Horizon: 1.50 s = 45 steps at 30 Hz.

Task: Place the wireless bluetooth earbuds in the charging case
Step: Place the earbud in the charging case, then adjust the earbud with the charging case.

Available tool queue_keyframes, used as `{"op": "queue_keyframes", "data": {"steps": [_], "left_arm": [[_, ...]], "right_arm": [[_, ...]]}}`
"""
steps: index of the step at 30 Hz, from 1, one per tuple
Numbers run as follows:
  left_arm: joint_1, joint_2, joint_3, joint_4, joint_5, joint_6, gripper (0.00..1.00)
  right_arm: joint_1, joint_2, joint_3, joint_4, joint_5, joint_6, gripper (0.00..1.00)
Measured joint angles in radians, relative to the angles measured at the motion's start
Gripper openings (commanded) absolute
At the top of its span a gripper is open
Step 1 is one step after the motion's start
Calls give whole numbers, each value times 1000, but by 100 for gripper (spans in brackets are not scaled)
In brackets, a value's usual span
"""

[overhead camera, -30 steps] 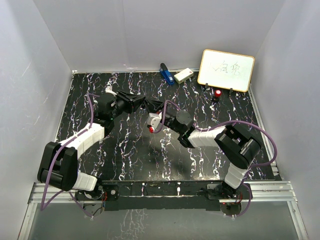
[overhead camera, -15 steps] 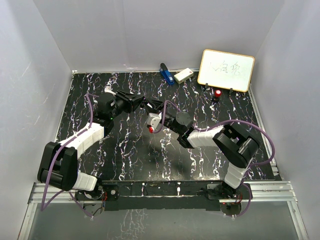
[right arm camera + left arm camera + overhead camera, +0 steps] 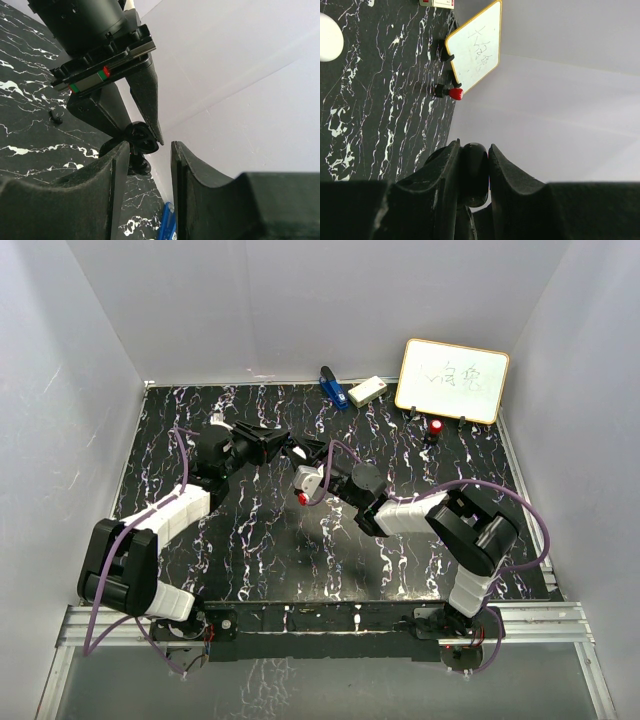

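— Between the left jaws, what is held?

— A small dark earbud (image 3: 472, 175) is pinched there, glossy and rounded, with the left jaws closed tight on its sides. The right jaws are seen apart and empty, their tips set just beside that same earbud.

— How is it expected to handle?

— It is judged very light, hard-shelled and slippery, so it could be squirted out if squeezed off-centre. It is best taken across its broadest part, with the end meant for the socket left free.

— And where is the case?

— The case (image 3: 327, 44), a smooth round white puck, is seen lying on the black marbled surface (image 3: 380, 125), well apart from the held earbud, at the edge of the left wrist view. Whether its lid is open cannot be told. The white earbud cannot be made out. A tiny dark speck (image 3: 56, 116) is seen on the surface, but what it is cannot be said.

— Can any writing be read?

— Faint handwriting is seen on the whiteboard (image 3: 452, 380), but it cannot be read. Nothing legible is shown on the cream box (image 3: 367, 391), and no brand is seen.
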Motion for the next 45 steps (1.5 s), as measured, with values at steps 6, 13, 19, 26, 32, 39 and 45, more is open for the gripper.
{"op": "queue_keyframes", "data": {"steps": [6, 13, 19, 26, 32, 39, 45], "left_arm": [[0, 1, 3, 5, -3, -6, 0], [0, 21, 37, 12, -7, -8, 0], [0, 30, 37, 12, -7, -10, 0], [0, 30, 37, 12, -7, -10, 0], [0, 29, 39, 12, -6, -10, 0], [-6, 28, 40, 11, -7, -10, 0], [-11, 27, 46, 8, -7, -10, 0]], "right_arm": [[1, -16, -8, -5, 2, 14, 41], [1, -143, -79, -25, 92, 69, 54], [1, -231, -88, -77, 219, 201, 60], [1, -226, -14, -230, 370, 415, 60], [1, -175, 90, -333, 494, 550, 61], [1, -116, 121, -405, 565, 599, 63], [1, -101, 122, -420, 574, 619, 63]]}}
